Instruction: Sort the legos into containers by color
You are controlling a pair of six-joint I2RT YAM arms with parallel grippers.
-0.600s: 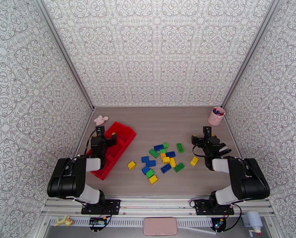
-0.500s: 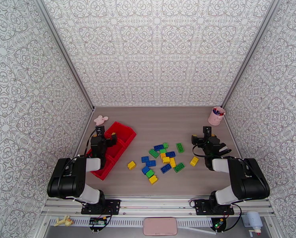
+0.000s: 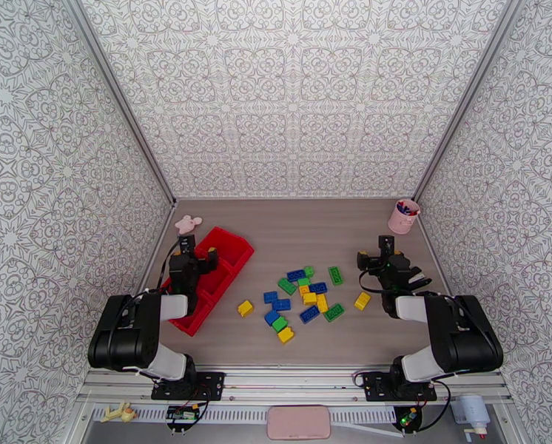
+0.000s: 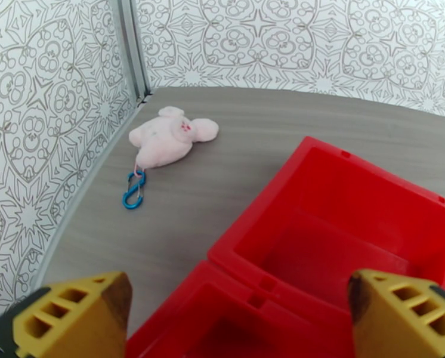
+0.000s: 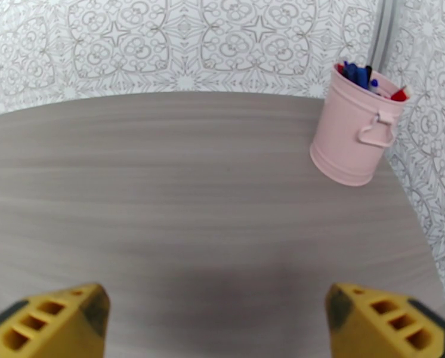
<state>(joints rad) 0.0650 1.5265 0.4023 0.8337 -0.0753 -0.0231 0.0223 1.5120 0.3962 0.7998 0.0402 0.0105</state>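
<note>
Legos lie loose on the table in a mixed cluster of yellow, blue and green at mid-table. One yellow brick has strayed toward the tray, and a second yellow brick lies toward the right arm. The red three-compartment tray sits angled at the left, and the compartments seen from the left wrist are empty. Sorting is judged not yet begun.

Recommended: take an outlying brick first, descend square across its short sides clear of neighbours, and assign one colour per compartment.

Left gripper hovers over the tray, fingers spread fully, holding nothing. Right gripper hangs above bare table near the pink cup, its fingers likewise wide and empty. A yellow speck at the tray in the top view may be a finger rather than a brick; cannot confirm
</note>
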